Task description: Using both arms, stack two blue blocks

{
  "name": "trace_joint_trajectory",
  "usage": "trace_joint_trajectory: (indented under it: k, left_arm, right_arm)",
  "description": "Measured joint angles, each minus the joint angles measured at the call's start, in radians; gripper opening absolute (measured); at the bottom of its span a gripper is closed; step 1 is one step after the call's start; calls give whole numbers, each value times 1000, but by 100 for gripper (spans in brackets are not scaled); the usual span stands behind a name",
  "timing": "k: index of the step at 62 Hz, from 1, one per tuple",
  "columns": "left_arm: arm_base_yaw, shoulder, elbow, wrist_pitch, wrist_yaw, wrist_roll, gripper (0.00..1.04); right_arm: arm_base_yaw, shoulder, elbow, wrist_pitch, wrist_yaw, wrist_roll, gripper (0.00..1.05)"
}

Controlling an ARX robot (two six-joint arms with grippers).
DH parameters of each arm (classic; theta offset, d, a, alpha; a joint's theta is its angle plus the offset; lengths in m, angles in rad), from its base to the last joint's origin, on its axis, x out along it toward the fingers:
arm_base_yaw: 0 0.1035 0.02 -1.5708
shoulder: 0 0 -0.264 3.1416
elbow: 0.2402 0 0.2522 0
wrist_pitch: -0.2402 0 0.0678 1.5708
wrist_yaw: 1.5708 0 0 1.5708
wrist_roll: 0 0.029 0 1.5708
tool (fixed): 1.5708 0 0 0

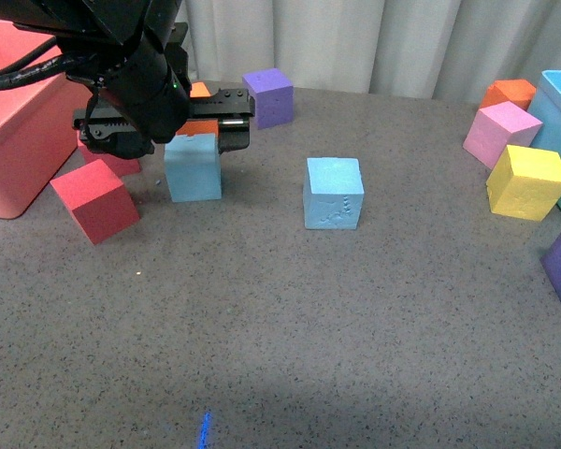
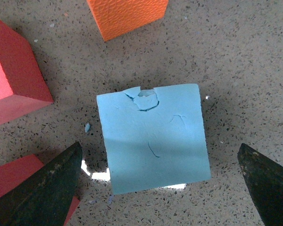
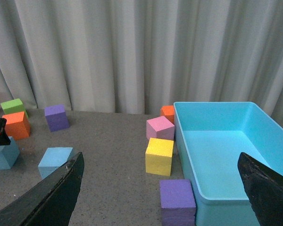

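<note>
Hovering over the first blue block (image 1: 193, 168), the left hand (image 2: 159, 145) is spread wide, its two dark fingers (image 2: 52, 188) standing off to either side of the block with bare counter (image 1: 280, 327) showing in the gaps. It has hold of nothing. The block sits flat on the counter, and its upper face has a torn chunk near one edge and a few thin cuts.

A red block (image 1: 93, 199) lies tilted just beside it on the left, close to a big red bin (image 1: 19, 131). An orange block (image 2: 127, 16) stands near it on the far side, partly hidden behind the arm in the front view.

The second blue block (image 1: 334, 194) rests on its own near the middle of the counter, apart from the first and to its right, with scuffed marks on its front face. A purple block (image 1: 268, 96) sits further back, near the curtain (image 3: 132, 52).

The right hand (image 3: 160, 154) does not show in the front view; its own camera shows both fingers far apart with nothing between them.

Over on the right, a pink block (image 1: 501, 133) and a yellow block (image 1: 526, 181) stand close beside a turquoise bin (image 3: 212, 104).
</note>
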Motion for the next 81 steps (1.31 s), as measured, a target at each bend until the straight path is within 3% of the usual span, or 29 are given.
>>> trace_joint_trajectory:
  k: [19,34,42,51,62,81]
  left_arm:
    - [0,90,74,-16,-21,-1,98]
    - [0,105,93,-53,-3,-24,62]
    - [0,104,93,-53,2,-32,53]
    - [-9,72,63,-55,4,-35,50]
    - [-64,-39,32,-94,-74,-44,48]
    - [-241,-97,115,-228,-98,-95,47]
  right_arm:
    - [0,0,0,0,0,0,95]
    - [0,0,0,0,0,0,95]
    - [0,0,0,0,0,0,95]
    - [0,0,0,0,0,0,95]
    - [0,0,0,0,0,0,95]
    - [0,0,0,0,0,0,95]
